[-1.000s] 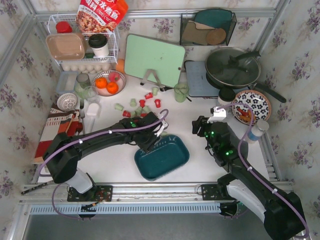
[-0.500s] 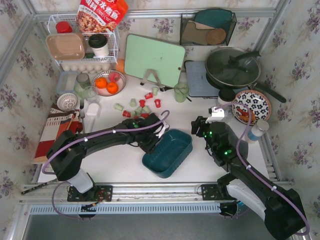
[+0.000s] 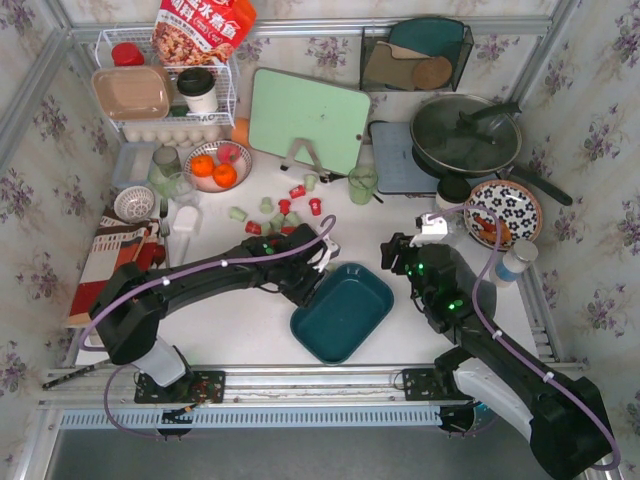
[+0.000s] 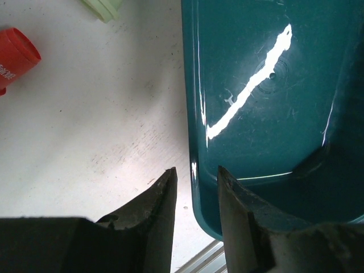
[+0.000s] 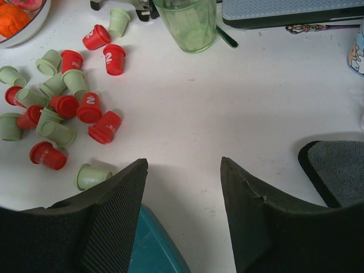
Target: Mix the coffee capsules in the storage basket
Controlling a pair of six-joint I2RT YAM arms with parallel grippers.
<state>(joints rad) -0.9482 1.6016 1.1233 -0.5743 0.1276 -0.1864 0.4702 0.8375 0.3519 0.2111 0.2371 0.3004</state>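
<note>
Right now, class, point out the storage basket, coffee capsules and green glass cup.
storage basket (image 3: 345, 315), top external view, bare floor.
coffee capsules (image 5: 89, 108), right wrist view, on one red capsule.
green glass cup (image 5: 186, 25), right wrist view, wall.

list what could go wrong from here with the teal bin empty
1. The left end effector has its part-open fingers around only the thin rim of the dark teal plastic rectangular basket; it may slip or tip.
2. The red and pale green cup-shaped capsules lie loose on the table; the open right end effector could scatter them.
</note>
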